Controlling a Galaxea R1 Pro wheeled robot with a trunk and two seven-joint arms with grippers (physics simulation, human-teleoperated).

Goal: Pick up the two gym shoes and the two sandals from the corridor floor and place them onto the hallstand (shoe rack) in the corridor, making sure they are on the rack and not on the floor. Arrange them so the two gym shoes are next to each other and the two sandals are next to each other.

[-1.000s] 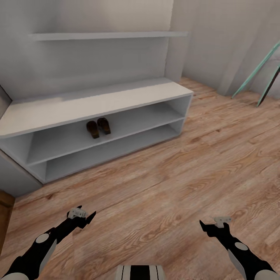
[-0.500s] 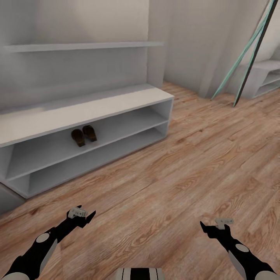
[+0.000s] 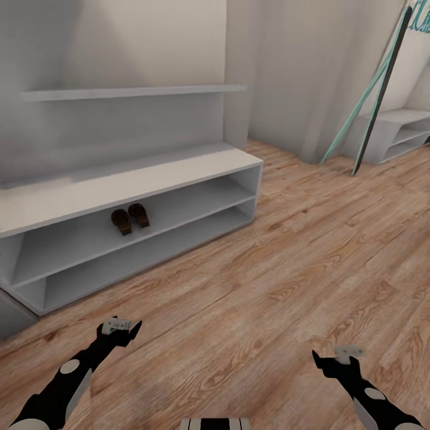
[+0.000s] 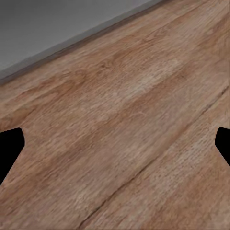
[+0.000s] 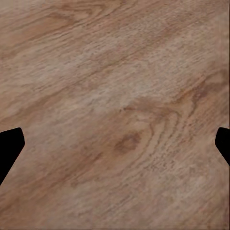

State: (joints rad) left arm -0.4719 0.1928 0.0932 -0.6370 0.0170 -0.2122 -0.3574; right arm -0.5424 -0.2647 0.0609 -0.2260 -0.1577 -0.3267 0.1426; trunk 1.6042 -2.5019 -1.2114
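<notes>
Two sandals [image 3: 130, 218] side by side on upper tier of hallstand [image 3: 119, 185], left gripper [image 3: 122, 330] and right gripper [image 3: 334, 358] both spread wide, empty, above corridor floor [image 3: 286, 269]

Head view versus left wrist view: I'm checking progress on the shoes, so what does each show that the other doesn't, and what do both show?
Head view alone: the two sandals side by side on the upper tier of the hallstand, a second white bench unit far right, and both arms with the left gripper and right gripper empty. Left wrist view alone: a close look at the plank grain between its wide-apart fingertips. Both: the corridor floor and a grey-white edge bordering it.
</notes>
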